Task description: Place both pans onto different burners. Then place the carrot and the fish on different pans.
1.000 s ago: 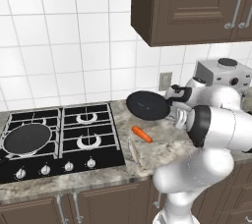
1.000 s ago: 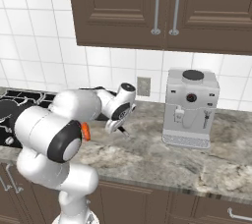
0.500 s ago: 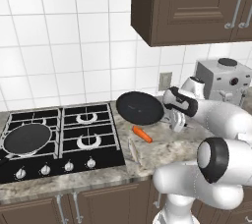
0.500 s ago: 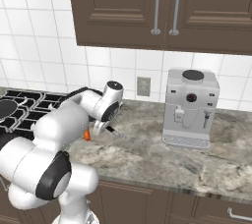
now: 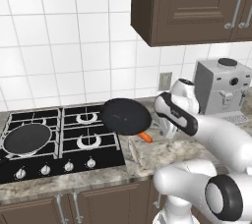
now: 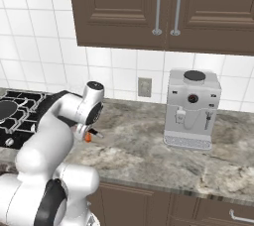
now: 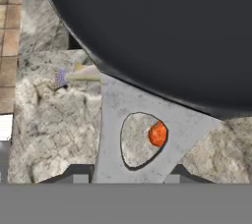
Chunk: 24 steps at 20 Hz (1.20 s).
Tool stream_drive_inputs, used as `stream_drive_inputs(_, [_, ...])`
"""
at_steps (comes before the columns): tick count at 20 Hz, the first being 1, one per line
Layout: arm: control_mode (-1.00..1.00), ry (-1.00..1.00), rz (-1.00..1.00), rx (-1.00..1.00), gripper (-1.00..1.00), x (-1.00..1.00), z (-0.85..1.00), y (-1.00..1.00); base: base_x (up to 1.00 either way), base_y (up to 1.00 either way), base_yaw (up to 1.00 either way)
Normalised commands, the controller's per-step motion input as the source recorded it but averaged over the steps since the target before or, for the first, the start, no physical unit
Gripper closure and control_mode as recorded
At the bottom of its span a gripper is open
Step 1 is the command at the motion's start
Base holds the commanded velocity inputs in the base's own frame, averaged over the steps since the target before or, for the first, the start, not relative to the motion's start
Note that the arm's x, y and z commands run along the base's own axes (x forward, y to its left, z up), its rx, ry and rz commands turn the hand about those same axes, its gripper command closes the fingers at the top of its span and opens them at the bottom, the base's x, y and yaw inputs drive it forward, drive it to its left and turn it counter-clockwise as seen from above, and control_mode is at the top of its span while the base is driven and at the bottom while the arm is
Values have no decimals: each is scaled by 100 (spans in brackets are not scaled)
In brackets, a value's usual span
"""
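Granite counter (image 6: 144, 145) w/ tile backsplash, coffee machine (image 6: 191, 108) at rt; gripper (image 7: 125, 176) clamps handle of pan (image 5: 126, 116) held above carrot (image 5: 145, 137) and fish (image 5: 133, 151), 2nd pan (image 5: 27, 138) on front-left burner.

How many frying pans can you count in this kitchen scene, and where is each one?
2. One pan sits on the front-left burner of the cooktop; the other pan is held up over the cooktop's right edge. None seems hidden.
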Motion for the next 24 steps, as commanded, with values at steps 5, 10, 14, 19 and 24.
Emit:
stream_drive_inputs(5, [-100, 8, 1, 0, 100, -15, 0, 69, 0, 0, 0])
stream_drive_inputs(10, [-100, 14, 0, 1, 100, 1, 0, 62, 0, 0, 0])
stream_drive_inputs(14, [-100, 11, 0, 0, 100, 10, -3, 63, 0, 0, 0])
stream_drive_inputs(19, [-100, 12, -3, -1, 100, 28, -18, 61, 0, 0, 0])
stream_drive_inputs(24, [-100, 8, -7, -3, 100, 27, -19, 54, 0, 0, 0])
